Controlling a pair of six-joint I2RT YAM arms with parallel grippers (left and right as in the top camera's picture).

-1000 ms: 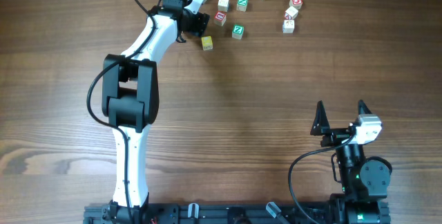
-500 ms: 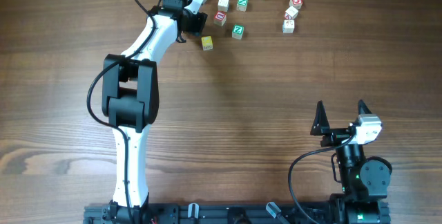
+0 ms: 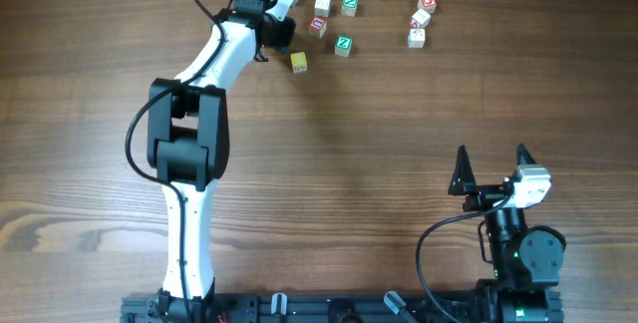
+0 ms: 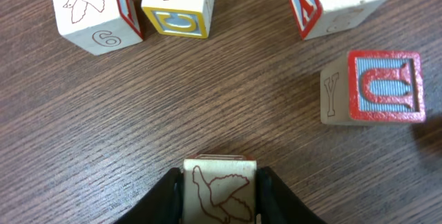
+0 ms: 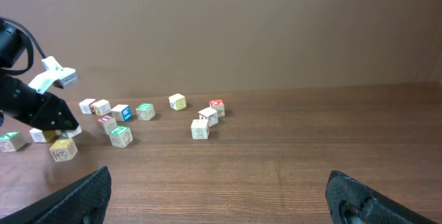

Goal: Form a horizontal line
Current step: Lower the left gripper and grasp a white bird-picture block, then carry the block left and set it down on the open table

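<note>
Resting near the table (image 3: 379, 163) edge, the right gripper (image 3: 490, 154) has its fingers spread wide apart. Farther out, the left gripper (image 3: 282, 30) pinches a bird cube (image 4: 221, 186) between both fingers (image 4: 168, 198). Just beside it, the horizontal line (image 5: 26, 138) shows only partly: a green-lettered end cube and a pale one. Loose cubes (image 3: 343, 44) lie scattered along the far edge.

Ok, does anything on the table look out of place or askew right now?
Nothing is damaged or spilled. The letter cubes lie scattered at the far side of the table, turned at mixed angles, not in a row. The left jaws pinch one bird-marked cube.
</note>
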